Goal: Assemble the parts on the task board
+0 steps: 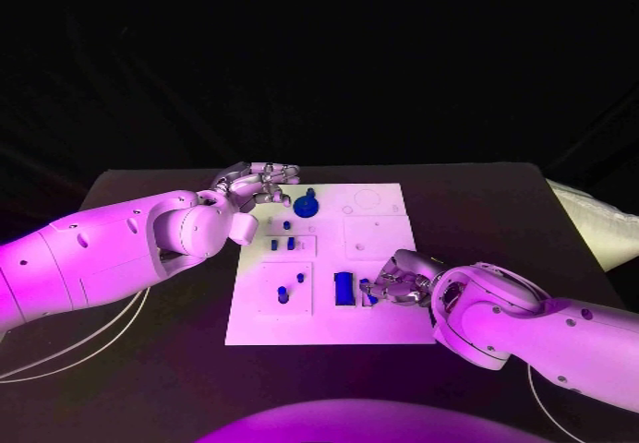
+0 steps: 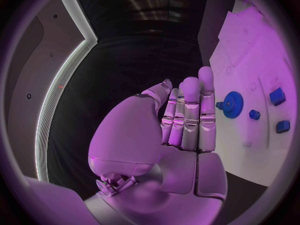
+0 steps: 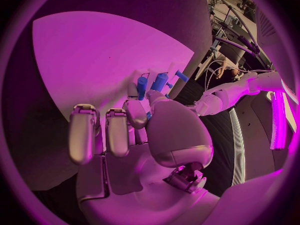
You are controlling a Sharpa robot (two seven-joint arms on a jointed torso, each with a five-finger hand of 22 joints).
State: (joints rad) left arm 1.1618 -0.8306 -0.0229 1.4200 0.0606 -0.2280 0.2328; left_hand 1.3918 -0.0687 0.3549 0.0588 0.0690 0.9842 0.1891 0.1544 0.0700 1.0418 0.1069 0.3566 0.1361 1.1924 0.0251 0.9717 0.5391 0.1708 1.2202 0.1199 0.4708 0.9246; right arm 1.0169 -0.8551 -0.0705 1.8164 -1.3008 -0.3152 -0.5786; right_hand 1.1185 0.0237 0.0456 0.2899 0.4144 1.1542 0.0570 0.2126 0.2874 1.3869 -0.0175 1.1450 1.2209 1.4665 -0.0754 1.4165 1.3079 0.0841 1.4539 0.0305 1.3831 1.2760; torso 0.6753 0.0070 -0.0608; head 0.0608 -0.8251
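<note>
The task board [image 1: 379, 318] lies flat in the middle of the black table [image 1: 493, 198], a white plate with shallow square recesses. Near its far edge, left of centre, a blue gear [image 1: 307, 205] sits on the board; in the left wrist view the same gear [image 2: 232, 104] shows toothed and round, with small blue pieces [image 2: 277, 96] further along the plate. Two short blue pegs [image 1: 283, 245] stand in a recess near the board's middle left, two more small blue pegs stand in the near left recess, and a taller blue block [image 1: 343, 287] stands in the near middle recess.

The right hand [image 1: 397, 281] rests over the board's near right part, just beside that block. Its fingers [image 3: 119, 130] curl inward, and in the right wrist view blue cylindrical pieces [image 3: 152, 84] show at the tips of them; whether they are pinched or only touched, I cannot tell.

The left hand [image 1: 253, 185] hovers at the board's far left corner, close to the gear but apart from it. Its fingers [image 2: 190, 115] are partly bent, with gaps between some of them, palm empty.
</note>
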